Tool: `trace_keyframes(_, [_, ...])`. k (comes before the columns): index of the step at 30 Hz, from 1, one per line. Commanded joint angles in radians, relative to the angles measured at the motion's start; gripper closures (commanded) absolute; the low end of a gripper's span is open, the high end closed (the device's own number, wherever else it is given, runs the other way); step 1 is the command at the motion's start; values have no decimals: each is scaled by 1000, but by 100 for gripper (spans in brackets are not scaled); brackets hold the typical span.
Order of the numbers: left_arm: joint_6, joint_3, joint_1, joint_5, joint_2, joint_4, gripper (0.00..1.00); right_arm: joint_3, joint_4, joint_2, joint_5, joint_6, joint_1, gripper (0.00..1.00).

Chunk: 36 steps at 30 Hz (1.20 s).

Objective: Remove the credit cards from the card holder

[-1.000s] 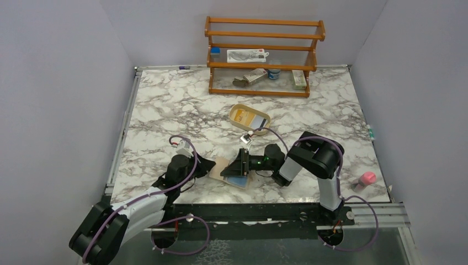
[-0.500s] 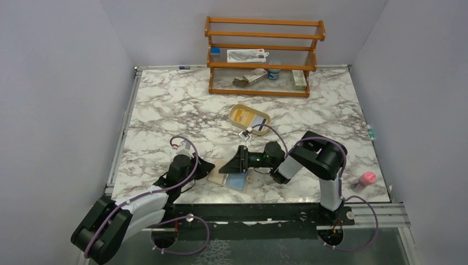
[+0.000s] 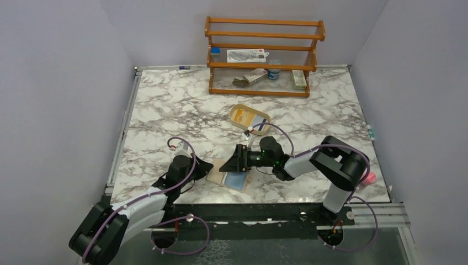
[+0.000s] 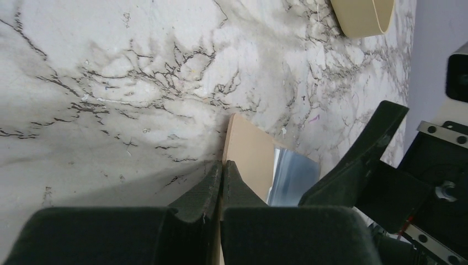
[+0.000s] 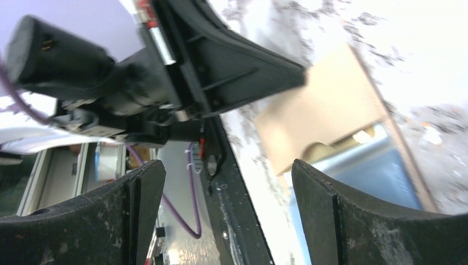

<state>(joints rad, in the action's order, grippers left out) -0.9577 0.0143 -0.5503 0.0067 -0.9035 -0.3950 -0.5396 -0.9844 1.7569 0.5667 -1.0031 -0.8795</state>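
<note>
One card holder (image 3: 234,179) lies open on the surface (image 3: 165,105); we see the left gripper (image 4: 222,174) clamped on its tan edge; the right gripper (image 5: 223,171) gapes empty above it.

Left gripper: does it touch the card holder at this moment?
Touching. The left wrist view shows the left gripper shut on the card holder, with the holder's tan edge pinched between its closed jaws.
</note>
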Motion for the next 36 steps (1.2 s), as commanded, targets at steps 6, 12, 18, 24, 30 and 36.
trace_keyframes(6, [-84, -115, 3, -51, 53, 4, 100, -42, 117, 101, -112, -43, 4, 10])
trace_keyframes(12, [-167, -120, 3, -49, 62, -20, 100, -78, 118, 131, -118, -82, 4, 10])
trace_keyframes(18, [-251, -121, 3, -70, 85, -25, 100, -36, 117, 127, -128, -170, 2, 10])
trace_keyframes(24, [-315, -121, 1, -115, 74, -22, 100, -18, 279, 58, -161, -265, -2, 9])
trace_keyframes(30, [-408, -122, 1, -159, 29, 25, 100, 0, 274, 61, -205, -353, -21, 9])
trace_keyframes(36, [-500, -125, -9, -207, 9, 71, 100, 42, 123, 134, -243, -474, -32, 9])
